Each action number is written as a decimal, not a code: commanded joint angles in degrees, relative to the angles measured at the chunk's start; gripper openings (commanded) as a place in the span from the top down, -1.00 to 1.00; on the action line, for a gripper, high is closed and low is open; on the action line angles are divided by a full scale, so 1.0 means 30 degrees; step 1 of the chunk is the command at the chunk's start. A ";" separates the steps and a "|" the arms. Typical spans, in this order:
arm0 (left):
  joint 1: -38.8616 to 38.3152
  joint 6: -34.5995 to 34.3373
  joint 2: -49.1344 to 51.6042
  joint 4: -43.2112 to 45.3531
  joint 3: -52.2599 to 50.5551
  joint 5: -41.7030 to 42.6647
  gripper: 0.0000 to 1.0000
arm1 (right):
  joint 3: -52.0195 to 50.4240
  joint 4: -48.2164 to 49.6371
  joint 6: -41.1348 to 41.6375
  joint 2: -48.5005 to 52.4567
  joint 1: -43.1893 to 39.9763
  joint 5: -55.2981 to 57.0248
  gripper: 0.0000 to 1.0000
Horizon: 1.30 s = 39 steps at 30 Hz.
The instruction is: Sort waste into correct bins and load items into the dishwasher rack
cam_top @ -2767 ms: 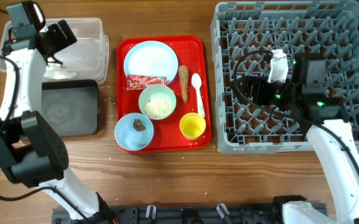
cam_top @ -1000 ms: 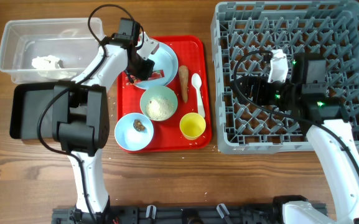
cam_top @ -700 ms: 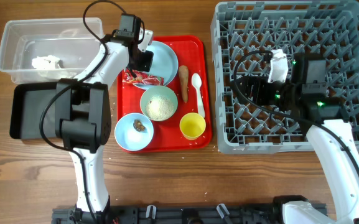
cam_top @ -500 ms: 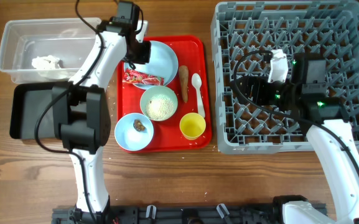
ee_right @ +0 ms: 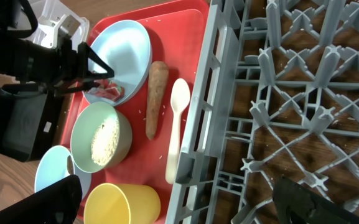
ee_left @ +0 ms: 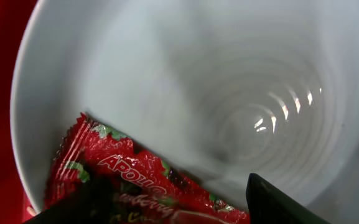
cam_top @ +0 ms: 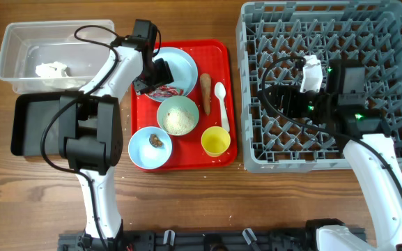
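Observation:
The red-and-white wrapper (cam_top: 164, 91) lies in the pale-blue plate (cam_top: 178, 64) against its near rim. My left gripper (cam_top: 152, 78) is open just above it. In the left wrist view the wrapper (ee_left: 135, 183) lies between my spread fingers (ee_left: 279, 202), over the plate (ee_left: 216, 93). My right gripper (cam_top: 279, 97) is open and empty above the grey rack (cam_top: 368, 42), near its left wall (ee_right: 198, 143). The tissue scrap (cam_top: 51, 70) lies in the clear tub (cam_top: 19, 35). The black tray (cam_top: 37, 125) holds nothing that I can see.
On the red tray (cam_top: 218, 52) are a bowl of rice (cam_top: 177, 115), a blue bowl with a brown lump (cam_top: 150, 146), the yellow cup (cam_top: 215, 141), the white spoon (cam_top: 220, 97) and the carrot-like stick (cam_top: 205, 90). Rice grains lie scattered on the wood.
My left arm swung from the clear tub across to the red tray, hovered over the plate, then dropped toward the wrapper. The right arm has not moved.

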 commanded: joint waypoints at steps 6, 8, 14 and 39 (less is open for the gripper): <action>-0.0226 -0.0517 -0.0313 0.0860 -0.0503 -0.0357 -0.17 | 0.0444 0.0058 0.0117 0.0168 0.0029 -0.0313 -0.99; -0.0299 -0.0517 -0.0284 0.1377 -0.0801 -0.0918 -0.17 | 0.0444 0.0044 0.0124 0.0168 0.0029 -0.0313 -0.99; -0.0299 -0.0510 -0.0284 0.4022 -0.2171 -0.1268 -0.29 | 0.0444 0.0058 0.0109 0.0168 0.0029 -0.0306 -0.99; -0.0299 -0.0750 -0.3228 0.4182 -0.0750 -0.1661 0.55 | 0.0444 0.0066 0.0124 0.0182 0.0029 -0.0306 -0.98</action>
